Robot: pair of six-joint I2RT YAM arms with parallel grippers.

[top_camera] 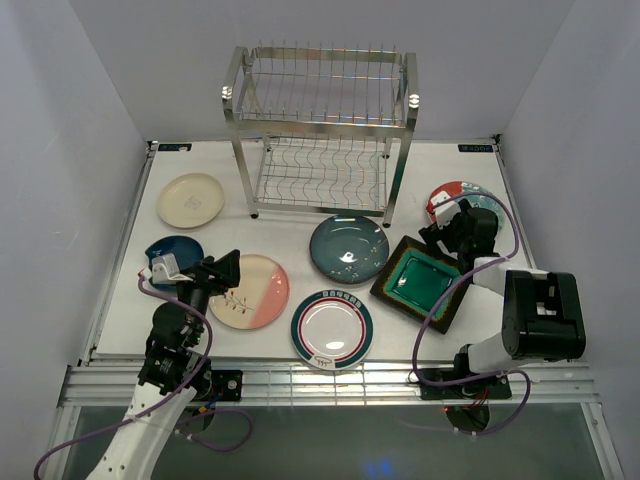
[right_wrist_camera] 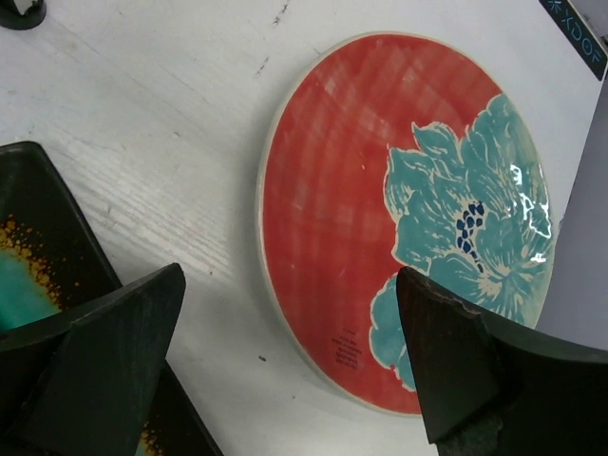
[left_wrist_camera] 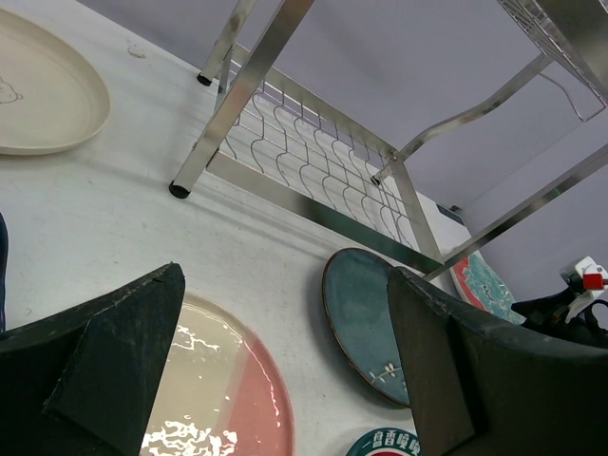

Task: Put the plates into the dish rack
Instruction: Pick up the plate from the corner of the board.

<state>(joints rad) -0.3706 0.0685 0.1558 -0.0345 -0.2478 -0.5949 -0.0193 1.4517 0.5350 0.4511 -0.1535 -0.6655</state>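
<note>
The steel dish rack [top_camera: 320, 130] stands empty at the back of the table, its lower shelf [left_wrist_camera: 313, 152] in the left wrist view. Seven plates lie flat in front of it: cream [top_camera: 191, 200], dark blue [top_camera: 172, 252], pink-and-cream [top_camera: 250, 291], dark teal [top_camera: 348, 248], green-red rimmed [top_camera: 332, 328], square green [top_camera: 418, 282], red-and-teal [top_camera: 455, 200]. My left gripper [top_camera: 222, 270] [left_wrist_camera: 285, 275] hangs open above the pink-and-cream plate [left_wrist_camera: 228, 399]. Over the near rim of the red-and-teal plate [right_wrist_camera: 380, 190], my right gripper [top_camera: 445, 225] [right_wrist_camera: 290, 275] is open and holds nothing.
White walls close in the table on the left, right and back. A rack leg [left_wrist_camera: 179, 188] stands on the table ahead of the left gripper. The square green plate [right_wrist_camera: 28, 237] lies close beside the right gripper's left finger.
</note>
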